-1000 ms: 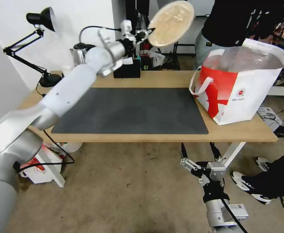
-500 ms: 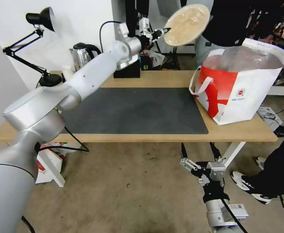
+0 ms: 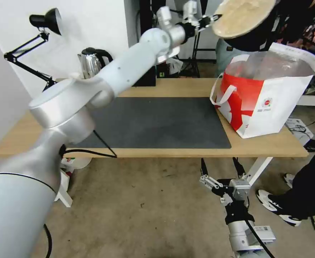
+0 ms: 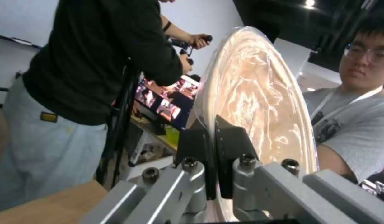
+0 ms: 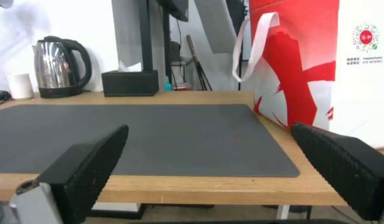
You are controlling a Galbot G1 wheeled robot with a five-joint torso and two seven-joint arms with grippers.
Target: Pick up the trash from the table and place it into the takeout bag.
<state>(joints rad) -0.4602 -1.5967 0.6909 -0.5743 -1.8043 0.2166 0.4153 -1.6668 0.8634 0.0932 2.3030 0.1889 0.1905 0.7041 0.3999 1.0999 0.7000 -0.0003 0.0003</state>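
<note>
Above the far right part of the table (image 3: 272, 145), I am carrying the beige pulp bowl (image 3: 244, 16) in the left gripper (image 3: 212, 18), and over the last second the arm has been swinging it rightward from a spot above the black tissue box (image 3: 145, 78) toward the takeout bag (image 3: 268, 96). The bowl is now sitting high, just short of the bag's open, foil-lined mouth and clearly above it, not yet over its centre. I am judging the transport leg as nearly complete, with the release still outstanding.

On the left wrist view, the fingers (image 4: 231, 146) are pressed together on the bowl's rim, one pad on each face of the wall, and the bowl (image 4: 258, 102) is standing on edge, extending away from the gripper. The grip is taking only a narrow bite of the rim, so I am noting a risk of the bowl pivoting or slipping during the swing.

I am keeping the right gripper (image 3: 220, 179) parked low in front of the table edge, its jaws spread wide and holding nothing. On the dark mat (image 3: 154, 122) I am seeing no other trash, which suggests this bowl may be the last item.
</note>
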